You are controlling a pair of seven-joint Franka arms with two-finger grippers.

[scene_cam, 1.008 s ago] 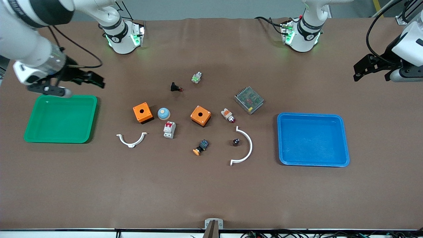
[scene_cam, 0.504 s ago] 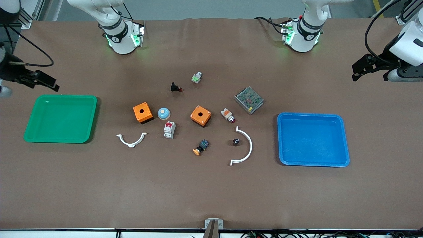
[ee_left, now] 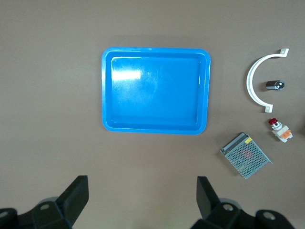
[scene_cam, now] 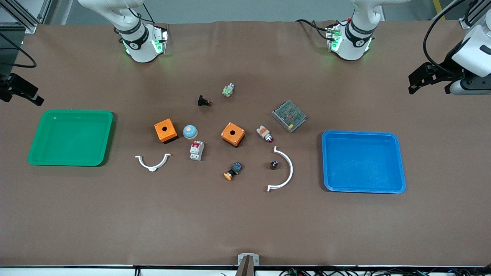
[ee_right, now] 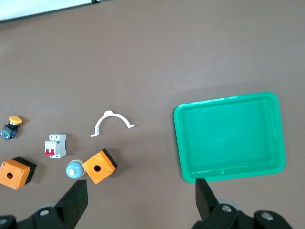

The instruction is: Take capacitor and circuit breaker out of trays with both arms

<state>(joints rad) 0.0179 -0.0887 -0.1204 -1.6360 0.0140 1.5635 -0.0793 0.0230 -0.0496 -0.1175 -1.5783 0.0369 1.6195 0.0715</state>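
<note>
The capacitor (scene_cam: 273, 165), a tiny black cylinder, stands on the table inside a white curved bracket (scene_cam: 285, 170). It also shows in the left wrist view (ee_left: 275, 85). The breaker (scene_cam: 196, 150), white with red levers, lies near the table's middle and shows in the right wrist view (ee_right: 55, 146). My left gripper (scene_cam: 429, 87) is up over bare table at the left arm's end, open and empty (ee_left: 141, 183). My right gripper (scene_cam: 21, 97) is up at the table's right-arm end, open and empty (ee_right: 141, 183).
A blue tray (scene_cam: 362, 190) lies toward the left arm's end and a green tray (scene_cam: 69, 164) toward the right arm's end. Two orange boxes (scene_cam: 165, 130) (scene_cam: 233, 134), a blue dome (scene_cam: 190, 132), a mesh power supply (scene_cam: 289, 115), a push button (scene_cam: 233, 171) and a second bracket (scene_cam: 152, 163) lie mid-table.
My right gripper has moved from by the green tray's corner out to the table's end. My left gripper has barely shifted.
</note>
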